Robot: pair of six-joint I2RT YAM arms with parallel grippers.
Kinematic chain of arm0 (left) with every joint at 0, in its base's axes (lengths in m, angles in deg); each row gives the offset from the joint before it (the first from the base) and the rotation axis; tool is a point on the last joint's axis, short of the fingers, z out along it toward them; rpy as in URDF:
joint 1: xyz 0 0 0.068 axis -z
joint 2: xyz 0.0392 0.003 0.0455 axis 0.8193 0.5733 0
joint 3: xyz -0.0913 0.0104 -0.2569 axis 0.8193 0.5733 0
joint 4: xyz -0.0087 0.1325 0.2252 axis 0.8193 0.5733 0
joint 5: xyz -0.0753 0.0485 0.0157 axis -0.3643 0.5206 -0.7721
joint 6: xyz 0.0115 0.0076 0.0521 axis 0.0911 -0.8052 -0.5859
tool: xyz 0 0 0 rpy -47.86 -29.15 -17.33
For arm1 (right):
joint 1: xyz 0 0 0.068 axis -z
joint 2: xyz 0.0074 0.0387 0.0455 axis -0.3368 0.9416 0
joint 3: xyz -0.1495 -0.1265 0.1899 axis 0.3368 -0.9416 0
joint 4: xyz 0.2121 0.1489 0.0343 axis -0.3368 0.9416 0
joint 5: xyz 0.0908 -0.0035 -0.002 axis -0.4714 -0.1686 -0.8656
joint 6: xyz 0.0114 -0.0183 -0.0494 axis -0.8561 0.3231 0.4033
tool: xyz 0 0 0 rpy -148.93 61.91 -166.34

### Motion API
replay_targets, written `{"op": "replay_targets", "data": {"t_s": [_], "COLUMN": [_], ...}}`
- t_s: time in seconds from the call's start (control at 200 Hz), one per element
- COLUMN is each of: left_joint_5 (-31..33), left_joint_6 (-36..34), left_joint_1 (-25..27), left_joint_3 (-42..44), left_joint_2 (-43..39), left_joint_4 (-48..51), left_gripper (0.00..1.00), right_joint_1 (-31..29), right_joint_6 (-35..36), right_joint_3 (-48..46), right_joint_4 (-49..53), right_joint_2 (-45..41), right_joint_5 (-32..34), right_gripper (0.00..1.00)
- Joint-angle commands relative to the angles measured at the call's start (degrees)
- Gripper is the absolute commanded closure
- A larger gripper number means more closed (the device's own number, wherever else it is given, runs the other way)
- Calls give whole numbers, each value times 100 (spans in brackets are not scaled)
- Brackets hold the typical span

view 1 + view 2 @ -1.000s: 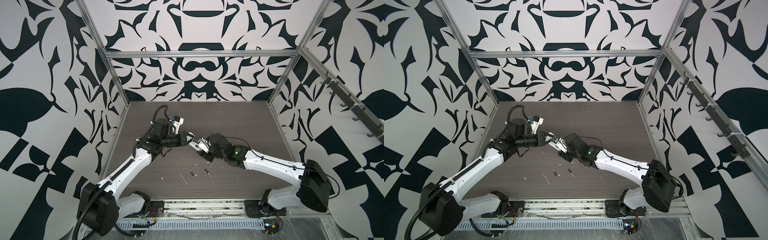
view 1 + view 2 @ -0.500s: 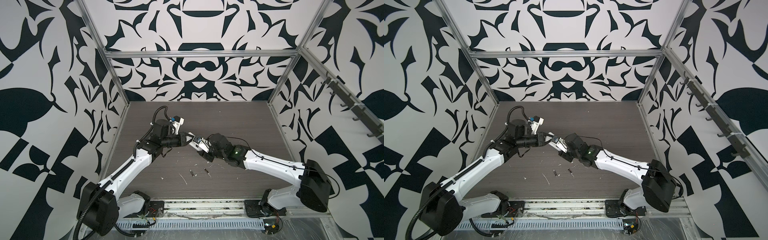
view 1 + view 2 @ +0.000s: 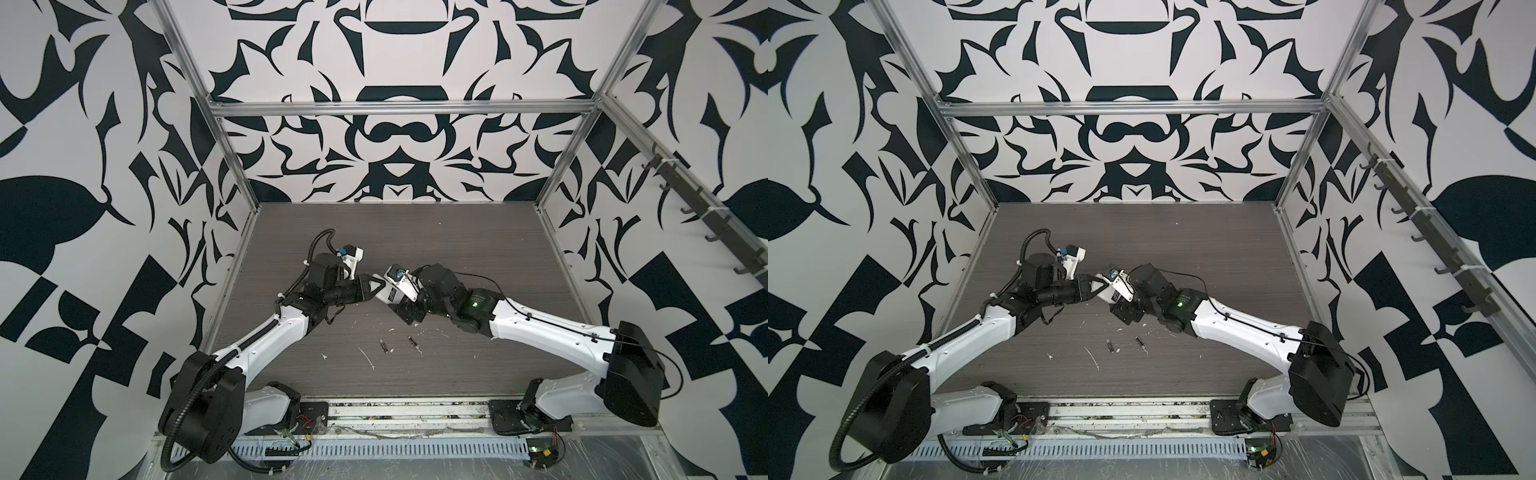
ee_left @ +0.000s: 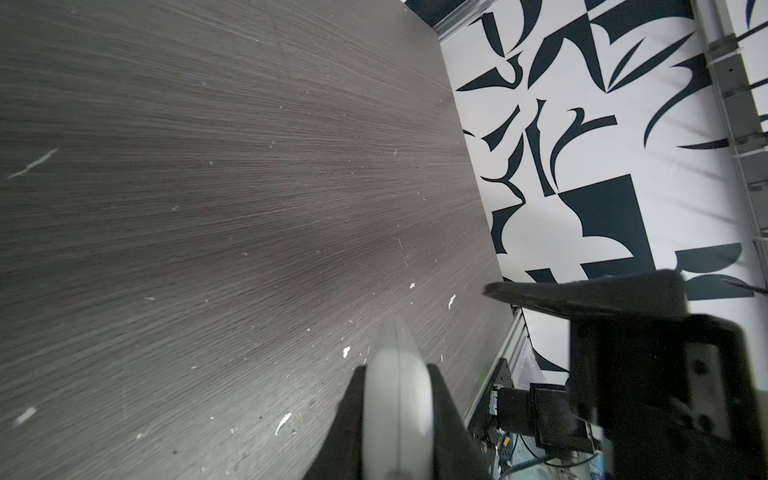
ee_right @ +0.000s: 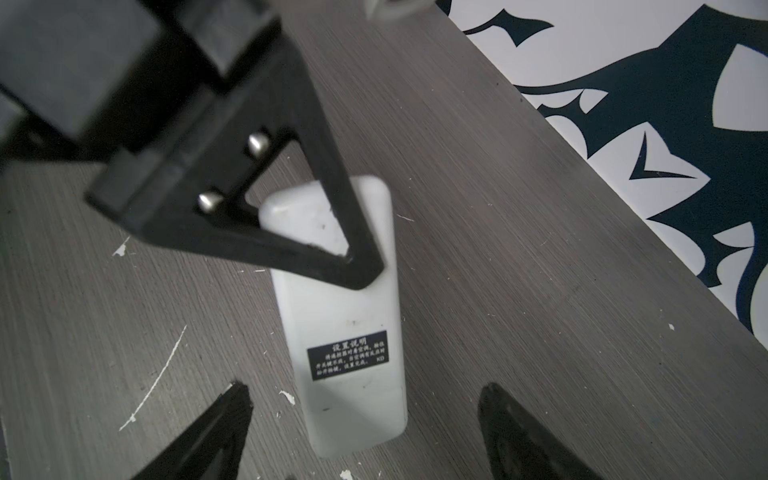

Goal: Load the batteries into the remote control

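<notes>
2 batteries vis. in top views only.

The remote control had a white back and black label; the surface was grey wood-grain, the walls black-on-white patterned.

The left gripper has a black finger across the remote control, on its white, labelled back; the right gripper gapes wide, clear of it.
</notes>
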Motion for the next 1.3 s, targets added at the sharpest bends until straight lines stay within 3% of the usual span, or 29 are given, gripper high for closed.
{"op": "replay_targets", "data": {"t_s": [0.0,0.235,0.405,0.71,0.895,1.05,1.12,1.19,1.295], "left_joint_5": [38,97,202,223,207,206,200,201,187], "left_joint_6": [250,967,1656,2200,2519,2560,2575,2593,2604], "left_joint_1": [-107,-131,-128,-126,-127,-126,-113,-102,-91], "left_joint_3": [206,878,1425,1690,1759,1796,1805,1800,1799], "left_joint_2": [68,642,1313,2295,2762,2793,2773,2751,2713], "left_joint_4": [-1020,-2831,-4767,-6375,-7193,-7248,-7253,-7253,-7257], "left_gripper": [97,99,99,99,99,99,98,99,98], "right_joint_1": [167,1103,1467,1874,1909,1966,1975,2000,2011], "right_joint_6": [-792,-2505,-3116,-3925,-4087,-4217,-4312,-4435,-4502], "right_joint_3": [420,97,-284,-877,-1012,-1093,-1141,-1215,-1243], "right_joint_4": [390,399,165,-764,-1074,-1433,-1635,-1907,-2059], "right_joint_2": [-207,-298,-209,313,609,748,796,855,898], "right_joint_5": [-86,-1343,-1841,-2532,-2653,-2823,-2904,-2994,-3056], "right_gripper": [9,12,12,16,18,20,24,34,35]}}
